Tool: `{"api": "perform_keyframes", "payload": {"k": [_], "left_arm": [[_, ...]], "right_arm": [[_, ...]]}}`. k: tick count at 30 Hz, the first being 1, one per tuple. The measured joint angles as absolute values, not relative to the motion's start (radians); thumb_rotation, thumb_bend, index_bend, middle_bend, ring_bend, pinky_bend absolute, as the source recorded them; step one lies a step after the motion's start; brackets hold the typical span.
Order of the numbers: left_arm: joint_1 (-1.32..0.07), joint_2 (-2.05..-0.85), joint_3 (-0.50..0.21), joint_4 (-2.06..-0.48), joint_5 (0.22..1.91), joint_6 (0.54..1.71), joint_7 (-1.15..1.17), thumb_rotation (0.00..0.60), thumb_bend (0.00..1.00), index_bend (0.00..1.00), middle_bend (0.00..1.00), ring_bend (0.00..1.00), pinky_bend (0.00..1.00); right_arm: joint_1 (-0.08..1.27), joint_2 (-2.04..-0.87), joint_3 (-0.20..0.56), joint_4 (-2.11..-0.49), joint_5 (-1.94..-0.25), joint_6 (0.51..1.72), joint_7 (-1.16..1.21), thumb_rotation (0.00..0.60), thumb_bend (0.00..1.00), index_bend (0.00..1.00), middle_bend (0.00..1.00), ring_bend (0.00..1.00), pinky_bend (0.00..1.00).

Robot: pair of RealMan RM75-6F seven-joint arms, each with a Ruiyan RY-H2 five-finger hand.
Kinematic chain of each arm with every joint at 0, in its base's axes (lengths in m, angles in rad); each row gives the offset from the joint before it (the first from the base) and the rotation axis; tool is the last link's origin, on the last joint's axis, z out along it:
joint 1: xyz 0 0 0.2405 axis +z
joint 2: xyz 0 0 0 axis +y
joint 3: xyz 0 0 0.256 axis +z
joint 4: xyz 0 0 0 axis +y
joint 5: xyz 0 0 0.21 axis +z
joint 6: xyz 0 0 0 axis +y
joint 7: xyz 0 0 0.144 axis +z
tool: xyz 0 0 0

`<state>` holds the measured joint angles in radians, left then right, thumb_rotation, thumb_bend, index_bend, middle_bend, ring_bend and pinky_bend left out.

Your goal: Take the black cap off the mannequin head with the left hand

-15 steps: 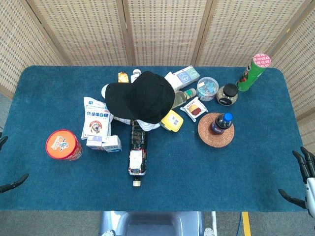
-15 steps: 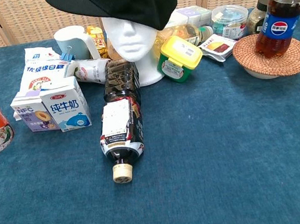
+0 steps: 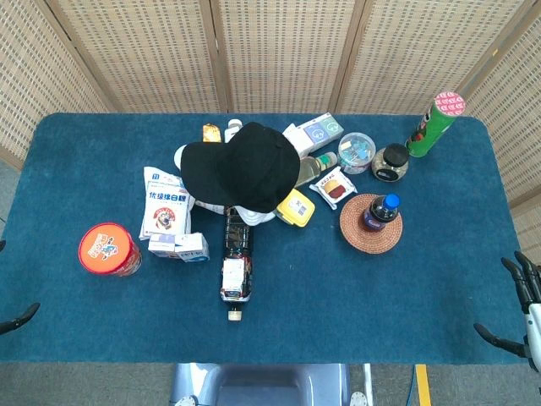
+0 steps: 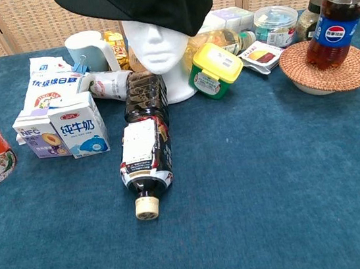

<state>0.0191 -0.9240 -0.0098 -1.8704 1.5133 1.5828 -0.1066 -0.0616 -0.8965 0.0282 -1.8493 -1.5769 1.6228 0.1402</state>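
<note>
Left hand (image 3: 15,320) slid further off left edge, state unclear, right hand (image 3: 517,315) open, black cap (image 3: 241,166) on mannequin head (image 4: 159,51).

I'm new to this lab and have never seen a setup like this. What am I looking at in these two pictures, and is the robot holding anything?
Both pictures come from the robot's own cameras: the head view looks down on the blue table, the chest view looks across it from low down. The robot has two arms ending in fingered hands. Only bits show at the head view's lower edges: the left hand and the right hand, both holding nothing. In the middle, a white mannequin head wears the black cap, untouched. A dark bottle lies in front of it, among cartons and jars.
</note>
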Motion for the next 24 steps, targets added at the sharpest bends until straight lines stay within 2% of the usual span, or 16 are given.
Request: {"api": "perform_keyframes", "payload": {"k": [8, 16, 22, 24], "left_arm": [[0.0, -0.957, -0.038, -1.821, 1.536, 1.599, -0.151, 0.6, 0.31, 0.0, 0.0, 0.0, 0.03], [-0.041, -1.017, -0.082, -1.707, 1.542, 1.596, -0.3, 0.6, 0.34, 0.02, 0.0, 0.0, 0.03], [-0.137, -1.03, -0.151, -1.653, 1.522, 1.523, -0.357, 0.6, 0.38, 0.03, 0.0, 0.0, 0.03], [-0.185, -1.038, -0.18, -1.645, 1.518, 1.491, -0.356, 0.6, 0.37, 0.03, 0.0, 0.0, 0.06]], "right_arm": [[-0.064, -0.898, 0.019, -1.833, -1.613, 1.632, 0.157, 0.6, 0.06, 0.07, 0.0, 0.0, 0.0], [-0.061, -0.884, 0.013, -1.831, -1.62, 1.624, 0.205, 0.6, 0.06, 0.07, 0.0, 0.0, 0.0], [-0.052, -0.876, 0.007, -1.832, -1.627, 1.605, 0.229, 0.6, 0.06, 0.07, 0.0, 0.0, 0.0], [-0.049, -0.87, -0.001, -1.834, -1.633, 1.59, 0.237, 0.6, 0.06, 0.07, 0.0, 0.0, 0.0]]}}
